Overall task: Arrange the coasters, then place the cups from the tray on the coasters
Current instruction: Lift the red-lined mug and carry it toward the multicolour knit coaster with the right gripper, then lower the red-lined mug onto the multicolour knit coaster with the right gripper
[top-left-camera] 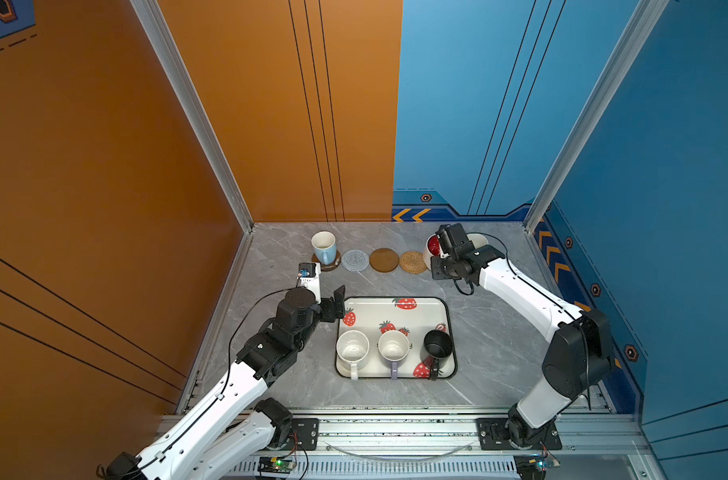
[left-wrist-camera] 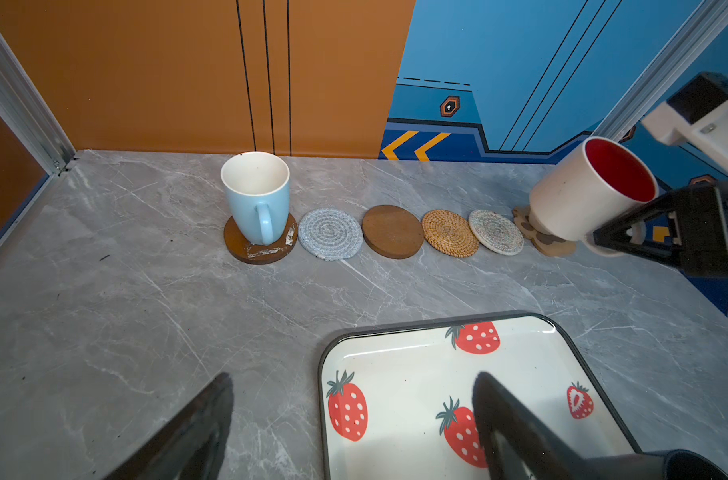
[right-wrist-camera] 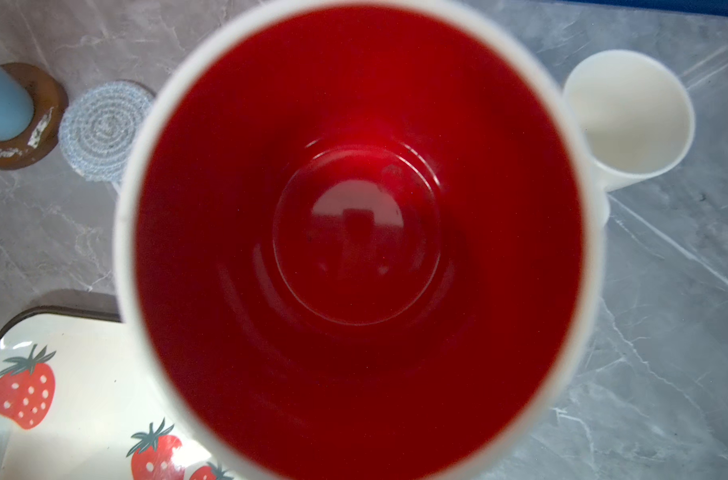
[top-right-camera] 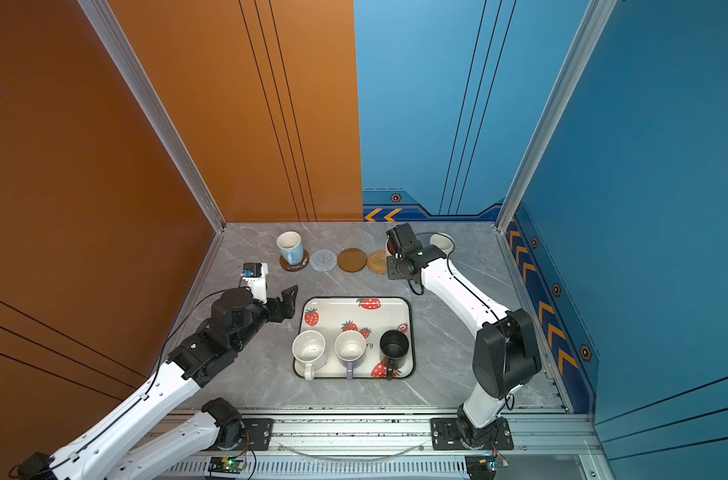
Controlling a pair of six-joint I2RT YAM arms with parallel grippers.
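Along the back lies a row of coasters. A light blue mug (top-left-camera: 324, 247) stands on a brown disc (left-wrist-camera: 246, 249). Beside it lie a grey woven round (top-left-camera: 355, 260), a brown disc (top-left-camera: 384, 260), a rattan round (top-left-camera: 413, 262), a second woven round (left-wrist-camera: 496, 231) and a paw-print cork piece (left-wrist-camera: 551, 245). My right gripper (left-wrist-camera: 603, 241) is shut on the handle of the white mug with red inside (left-wrist-camera: 578, 195), tilted, its base at the paw piece. The tray (top-left-camera: 374, 309) holds speckled white (top-left-camera: 352, 349), lavender (top-left-camera: 393, 347) and black (top-left-camera: 437, 345) mugs. My left gripper (top-left-camera: 338, 305) is open and empty above the tray's far left corner.
A cream white mug (right-wrist-camera: 632, 116) stands on the bare table just right of the row, behind my right arm. Orange and blue walls close the back and sides. The metal rail (top-left-camera: 395, 428) with both arm bases runs along the front edge.
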